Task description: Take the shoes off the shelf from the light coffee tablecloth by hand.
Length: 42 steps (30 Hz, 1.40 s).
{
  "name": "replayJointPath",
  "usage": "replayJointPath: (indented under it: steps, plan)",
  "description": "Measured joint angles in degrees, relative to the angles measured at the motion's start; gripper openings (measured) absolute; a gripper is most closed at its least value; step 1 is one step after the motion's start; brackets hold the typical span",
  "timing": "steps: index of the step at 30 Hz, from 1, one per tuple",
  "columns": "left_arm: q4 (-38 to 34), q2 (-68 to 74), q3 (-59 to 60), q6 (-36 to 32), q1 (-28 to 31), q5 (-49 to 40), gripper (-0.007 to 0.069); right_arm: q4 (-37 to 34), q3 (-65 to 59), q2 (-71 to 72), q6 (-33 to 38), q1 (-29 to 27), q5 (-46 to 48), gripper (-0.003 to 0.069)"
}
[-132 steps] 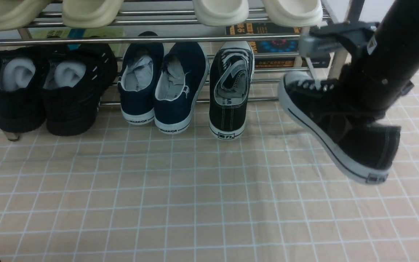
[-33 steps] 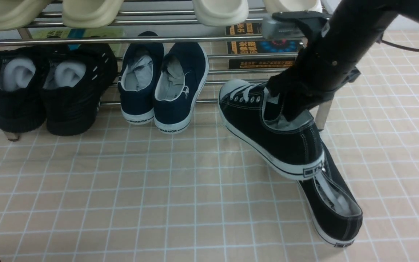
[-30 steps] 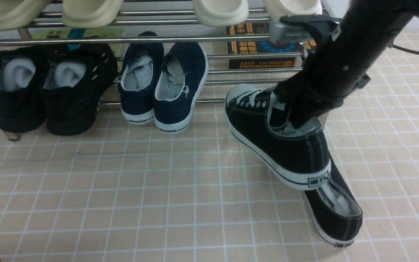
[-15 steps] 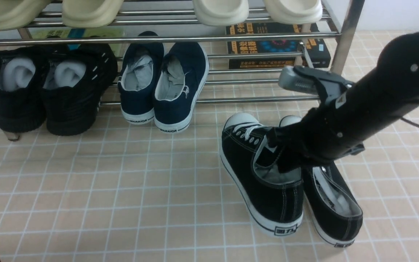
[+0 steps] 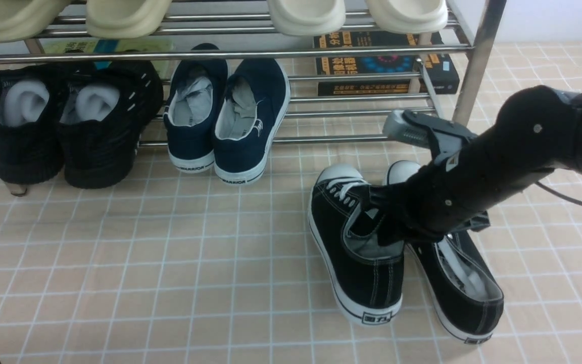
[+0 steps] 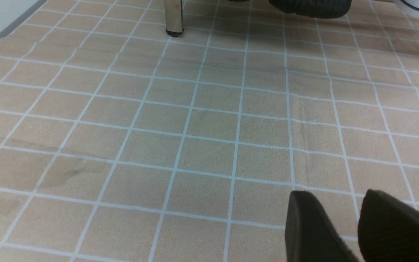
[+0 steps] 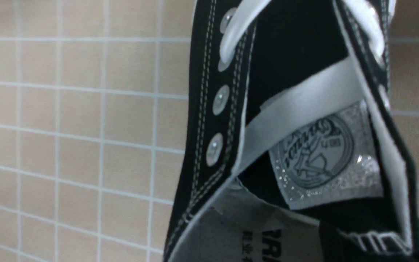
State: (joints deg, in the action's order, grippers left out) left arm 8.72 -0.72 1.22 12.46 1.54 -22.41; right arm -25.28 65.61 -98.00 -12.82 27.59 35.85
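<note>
Over the last second the held shoe (image 5: 356, 253) has come down from a tilted carry above its partner. The right arm has sunk with it.

Front view: the held shoe now seems still slightly tilted, not yet flat on the cloth (image 5: 170, 283), heel toward the camera, just beside the other shoe (image 5: 465, 288). Both are clear of the shelf (image 5: 473, 65), where the navy pair (image 5: 230, 121) is parked. The right fingers (image 5: 389, 230) reach into the shoe's collar and are together, apparently pinched on its tongue. The left arm is out of sight here.

Left wrist view: the left fingers (image 6: 311, 225) hover over bare cloth, slightly apart and holding nothing, well away from the shoes.

Right wrist view: the tongue label (image 7: 322, 156), eyelets and a lace fill the frame, with cloth beyond.

Risks: if the right fingers rise before fully parting, or catch the lace or tongue, they would likely drag or tip the shoe against its partner. A wide swing on retreat could also knock the shelf post close behind the arm.

Hidden: the fingertips are buried in the collar, so the exact hold is unclear. The arm covers the middle of the other shoe, so whether the two shoes touch cannot be told. The right wrist view cuts off toe and heel.
</note>
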Motion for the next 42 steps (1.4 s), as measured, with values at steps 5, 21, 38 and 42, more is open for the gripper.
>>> replayJointPath:
  steps: [5, 21, 38, 42]
  plan:
    - [0.0, 0.0, 0.0, 0.0, 0.0, 0.0, 0.024, 0.25, -0.05, -0.55, 0.0, 0.0, -0.25, 0.0014]
    - [0.0, 0.0, 0.0, 0.0, 0.0, 0.0, 0.024, 7.38, -0.05, -0.44, -6.13, 0.0, 0.88, 0.0024]
    - [0.0, 0.0, 0.0, 0.0, 0.0, 0.0, 0.024, 8.0, 0.68, 0.35, -2.91, -0.65, 9.38, 0.0379]
    - [0.0, 0.0, 0.0, 0.0, 0.0, 0.0, 0.024, 8.0, 4.24, 1.85, 2.33, -2.6, 16.83, 0.0409]
